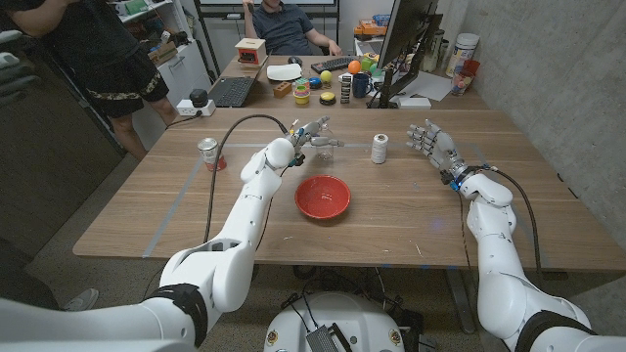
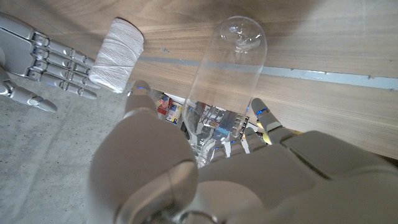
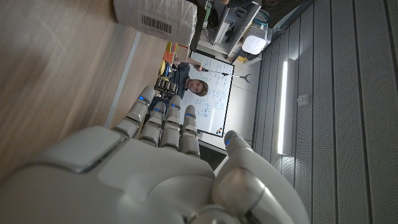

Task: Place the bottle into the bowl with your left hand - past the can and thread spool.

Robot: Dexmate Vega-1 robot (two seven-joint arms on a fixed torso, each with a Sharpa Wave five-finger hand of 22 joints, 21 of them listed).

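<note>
A clear plastic bottle (image 1: 327, 148) stands upright behind the red bowl (image 1: 323, 197), between the can (image 1: 208, 153) and the white thread spool (image 1: 380, 149). My left hand (image 1: 304, 135) is open around its upper part. In the left wrist view the bottle (image 2: 233, 68) runs out from between the fingers of my left hand (image 2: 205, 180) toward the table; I cannot tell whether its base touches the wood. The spool (image 2: 116, 55) stands beside it. My right hand (image 1: 435, 147) is upright to the right of the spool, fingers apart, holding nothing. The right wrist view looks over my right hand (image 3: 161, 162) toward the spool (image 3: 158, 17).
Behind my table is a second table (image 1: 256, 73) with a laptop (image 1: 233, 91), a monitor (image 1: 403, 39) and small clutter. One person stands at the back left, another sits at the back. A black cable (image 1: 240, 122) arcs over the table behind my left arm.
</note>
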